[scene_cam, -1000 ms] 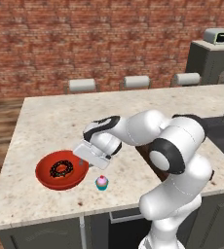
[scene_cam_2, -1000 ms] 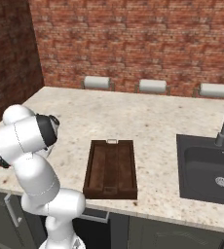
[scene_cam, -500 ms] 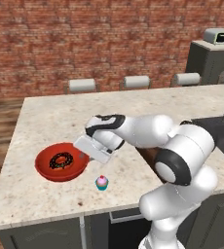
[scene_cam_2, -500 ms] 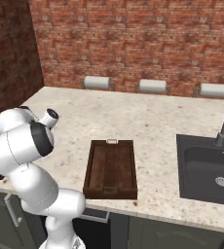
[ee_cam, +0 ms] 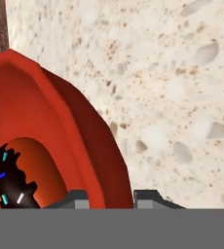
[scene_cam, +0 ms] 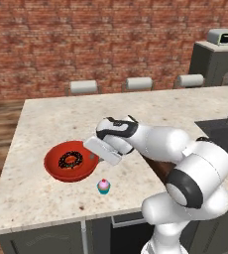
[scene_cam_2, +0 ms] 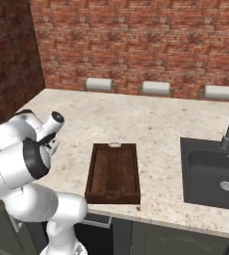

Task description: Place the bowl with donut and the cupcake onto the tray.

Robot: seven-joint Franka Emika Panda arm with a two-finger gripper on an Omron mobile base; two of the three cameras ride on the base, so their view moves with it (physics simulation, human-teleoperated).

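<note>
Gripper (ee_cam: 111,197) is clamped on the rim of the red bowl (scene_cam: 56,166), one fingertip (ee_cam: 77,198) inside the wall and one outside. The donut (scene_cam: 70,159) lies in the bowl just beyond the grip; the cupcake (scene_cam: 103,186) stands on the counter (scene_cam: 41,119) near the hand. The tray (scene_cam_2: 112,172) sits well apart, at the arm's far side.

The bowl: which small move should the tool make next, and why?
Probably lift the bowl slightly higher. In the hand view the tool is shut on its rim with the donut inside, and it is already clear of the counter and on its way to the tray.
</note>
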